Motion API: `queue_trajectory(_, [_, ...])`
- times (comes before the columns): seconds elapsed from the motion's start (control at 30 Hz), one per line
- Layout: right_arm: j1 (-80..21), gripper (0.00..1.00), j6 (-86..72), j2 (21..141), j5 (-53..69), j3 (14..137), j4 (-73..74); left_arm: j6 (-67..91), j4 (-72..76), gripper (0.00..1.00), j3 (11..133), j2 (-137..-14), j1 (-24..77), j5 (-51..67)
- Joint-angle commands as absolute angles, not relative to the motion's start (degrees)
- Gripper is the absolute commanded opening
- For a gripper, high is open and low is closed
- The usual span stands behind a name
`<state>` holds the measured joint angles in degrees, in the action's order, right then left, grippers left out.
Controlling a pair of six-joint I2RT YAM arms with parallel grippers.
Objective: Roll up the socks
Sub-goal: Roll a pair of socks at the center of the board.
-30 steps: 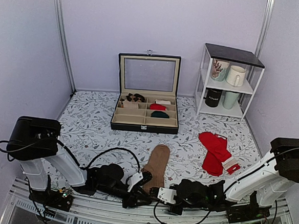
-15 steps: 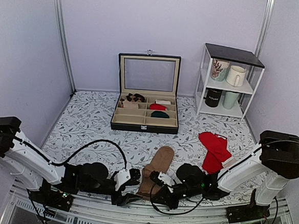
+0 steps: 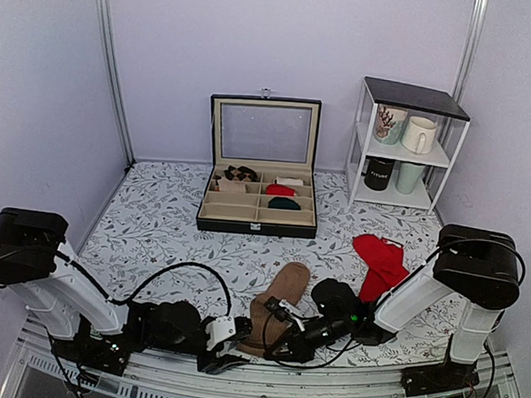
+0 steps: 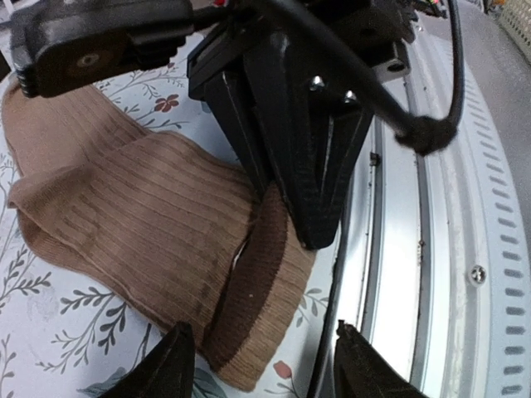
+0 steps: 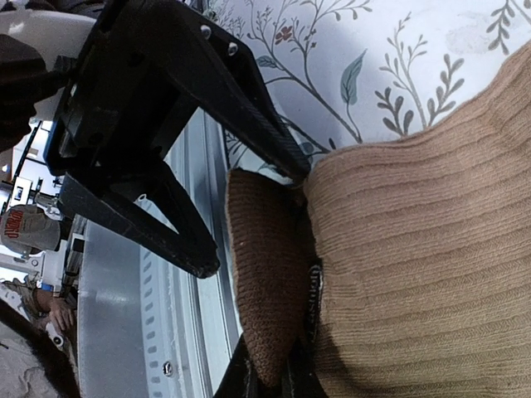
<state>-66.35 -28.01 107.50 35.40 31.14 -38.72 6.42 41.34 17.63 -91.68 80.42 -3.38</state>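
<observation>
A leaf-printed surface [image 3: 155, 219] is enclosed by pale lilac walls [image 3: 37, 74]. The socks [image 3: 282, 291] are laid flat near its front edge. Their dark cuff is pinched in the closed right end effector [image 5: 272, 375]. The left end effector [image 4: 264, 365] is spread wide just beside it. An open box [image 3: 257, 218] and a shelf [image 3: 442, 179] of mugs [image 3: 419, 134] are set at the back.

My right gripper [image 4: 311, 225] pinches the socks [image 4: 141, 215] at the dark cuff, blocking that end. My left gripper [image 4: 265, 369], jaws spread, straddles the cuff's edge and the metal rail [image 4: 415, 249]. Past the socks' toe the table [image 3: 172, 233] lies bare up to the black box [image 3: 257, 220]. Red socks [image 3: 384, 266] flank their right.
</observation>
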Motion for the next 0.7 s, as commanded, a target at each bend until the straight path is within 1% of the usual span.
queue_trajectory(0.0, [-66.97, 0.07, -29.36, 112.68, 33.65, 28.12, -23.64, 5.19, 44.56, 0.59, 17.69, -92.39, 81.2, -3.29])
queue_trajectory(0.23, [-66.89, 0.07, -29.19, 113.01, 33.76, 27.49, -23.54, 3.71, 46.13, 0.58, 17.91, -92.96, 81.1, -3.09])
queue_trajectory(0.37, [-66.96, 0.07, -29.16, 113.12, 33.75, 27.38, -23.56, 4.0, 46.61, 0.46, 19.01, -96.5, 80.77, -0.85])
queue_trajectory(0.5, [-66.89, 0.07, -29.03, 113.11, 33.82, 27.4, -23.62, 4.78, 47.49, 0.41, 19.03, -98.51, 80.69, -0.24])
queue_trajectory(0.53, [-66.88, 0.07, -29.0, 113.18, 33.9, 27.39, -23.64, 4.89, 47.54, 0.37, 19.07, -98.8, 80.59, -0.31])
queue_trajectory(0.6, [-66.88, 0.07, -28.92, 113.38, 33.84, 27.38, -23.58, 5.07, 47.38, 0.23, 19.25, -98.93, 80.43, -0.16])
queue_trajectory(0.63, [-66.88, 0.07, -28.84, 113.38, 33.91, 27.42, -23.57, 5.24, 47.19, 0.14, 19.27, -98.75, 80.35, 0.31])
queue_trajectory(0.67, [-66.93, 0.07, -28.79, 113.46, 33.81, 27.41, -23.51, 5.38, 46.54, 0.01, 19.44, -98.4, 80.24, 0.72])
